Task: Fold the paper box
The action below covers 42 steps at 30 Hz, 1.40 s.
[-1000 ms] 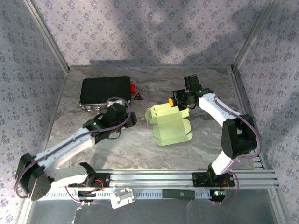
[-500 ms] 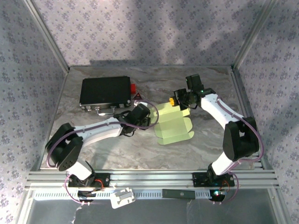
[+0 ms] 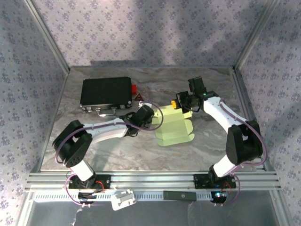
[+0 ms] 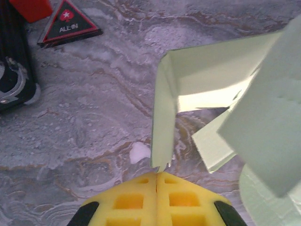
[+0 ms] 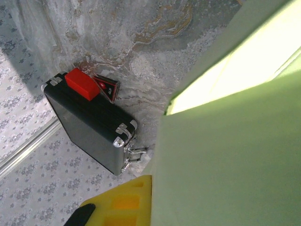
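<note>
Two grippers, both clamped on one paper box (image 3: 173, 131) of pale yellow-green cardboard, partly folded, lying on the marbled table (image 4: 84, 117).

Left gripper (image 4: 156, 178): yellow pads pressed together, with the lower corner of an upright flap pinched at their seam. Straight ahead of those fingertips, the flap standing on edge and bending to the right into a second wall. Off to their right, a wider sloping panel and a narrow tab. Ahead and to their left, a black triangular card (image 4: 68, 28) with a red border, next to a red block (image 4: 30, 7). At far left, the corner of a black case (image 4: 11, 70).

Right gripper (image 3: 177, 104): shut on the far edge of the box, a broad panel lying against one yellow finger (image 5: 120, 202) and hiding the other. Beyond that finger, the case with its metal latches, red block and triangular card just past it.
</note>
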Each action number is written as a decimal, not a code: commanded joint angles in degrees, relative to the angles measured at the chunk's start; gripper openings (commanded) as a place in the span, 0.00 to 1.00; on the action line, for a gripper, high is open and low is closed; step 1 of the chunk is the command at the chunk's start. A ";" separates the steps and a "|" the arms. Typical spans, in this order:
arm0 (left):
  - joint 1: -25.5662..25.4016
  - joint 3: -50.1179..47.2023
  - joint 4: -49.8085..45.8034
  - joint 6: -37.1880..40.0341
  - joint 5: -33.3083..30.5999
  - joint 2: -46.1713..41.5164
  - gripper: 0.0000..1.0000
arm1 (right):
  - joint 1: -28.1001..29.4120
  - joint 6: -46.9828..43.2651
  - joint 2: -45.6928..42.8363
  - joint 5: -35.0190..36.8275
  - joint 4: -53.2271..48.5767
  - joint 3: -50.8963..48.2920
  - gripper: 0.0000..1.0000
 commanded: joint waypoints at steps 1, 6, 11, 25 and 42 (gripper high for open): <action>-0.57 -1.33 3.26 0.59 1.15 -3.16 0.00 | -0.76 -3.08 -1.72 -1.50 -0.61 -1.02 0.00; -0.40 -3.16 0.74 0.08 5.59 -8.91 0.00 | -1.28 -8.60 -6.18 0.52 0.02 -2.83 0.45; -0.36 -2.48 -3.56 -1.34 8.16 -10.62 0.00 | 2.18 -10.15 -17.21 7.71 10.27 -11.81 0.77; 10.40 8.48 -13.37 -9.47 24.42 -0.83 0.32 | 7.90 -5.69 -25.44 21.10 11.79 -21.97 0.65; 12.18 28.51 -22.01 -5.56 27.16 23.54 0.41 | 4.32 -8.88 -27.42 16.69 12.72 -25.79 0.66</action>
